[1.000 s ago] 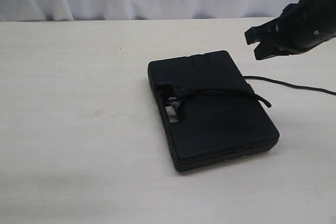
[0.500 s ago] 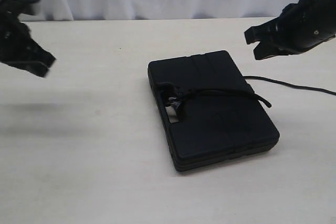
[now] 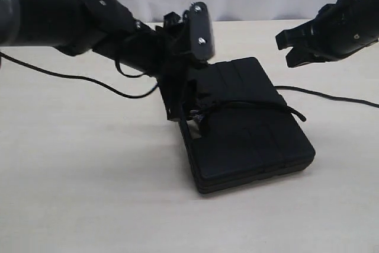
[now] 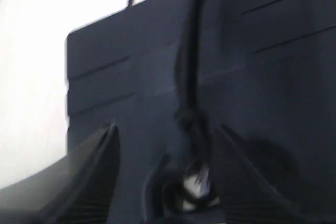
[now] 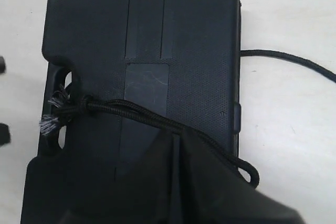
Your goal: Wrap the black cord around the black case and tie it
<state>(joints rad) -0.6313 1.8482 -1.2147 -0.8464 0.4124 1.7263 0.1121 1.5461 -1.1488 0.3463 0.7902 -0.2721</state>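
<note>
On the counter (image 3: pixel 89 194), right of its middle, lies the black case (image 3: pixel 254 140); rigid, it should stay put. The left gripper (image 4: pixel 168 135) hangs half open astride the frayed knot (image 5: pixel 68 109), holding nothing; the right gripper (image 3: pixel 289 50), near the far right corner, is closed, empty. The limp black cord (image 3: pixel 249 105) crosses the lid; pinch beside the knot, which only the right wrist view shows sharply at the handle slot (image 5: pixel 59 80)

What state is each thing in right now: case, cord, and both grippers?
black case: shut, lying flat on the table.
black cord: laid across the case top, frayed knot at the handle slot, tail trailing on the table.
left gripper: open, fingers either side of the knot.
right gripper: shut, empty, up off the case.
</note>
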